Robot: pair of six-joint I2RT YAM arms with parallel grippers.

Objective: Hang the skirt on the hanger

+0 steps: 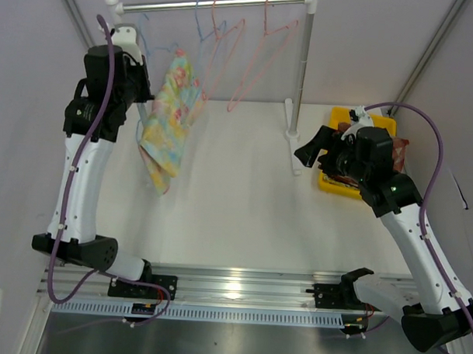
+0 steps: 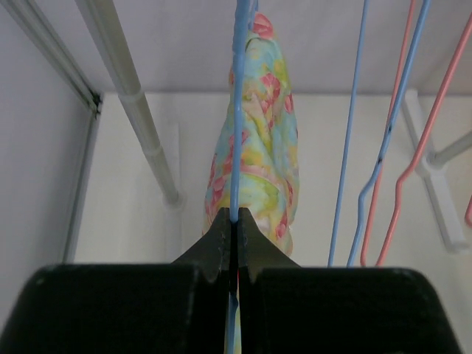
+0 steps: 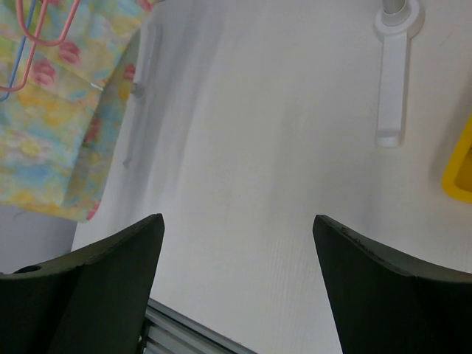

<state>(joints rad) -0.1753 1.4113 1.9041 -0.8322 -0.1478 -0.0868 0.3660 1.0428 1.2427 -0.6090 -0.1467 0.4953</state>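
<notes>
The floral skirt point(image 1: 170, 120) hangs draped on a blue wire hanger point(image 1: 152, 43) near the left end of the rail point(image 1: 219, 3). My left gripper point(image 1: 144, 65) is raised beside it. In the left wrist view the left gripper point(image 2: 237, 218) is shut on the blue hanger wire point(image 2: 240, 110), with the skirt point(image 2: 259, 155) hanging just beyond the fingertips. My right gripper point(image 1: 311, 148) hovers open and empty over the table beside the rack's right post. In the right wrist view the right gripper point(image 3: 237, 221) holds nothing, and the skirt point(image 3: 51, 133) shows at the top left.
Spare blue hangers point(image 1: 201, 28) and pink hangers point(image 1: 256, 61) hang on the rail. The rack's right post point(image 1: 304, 63) stands on a white foot point(image 3: 391, 81). A yellow bin point(image 1: 329, 184) with dark clothes sits at the right, behind the right arm.
</notes>
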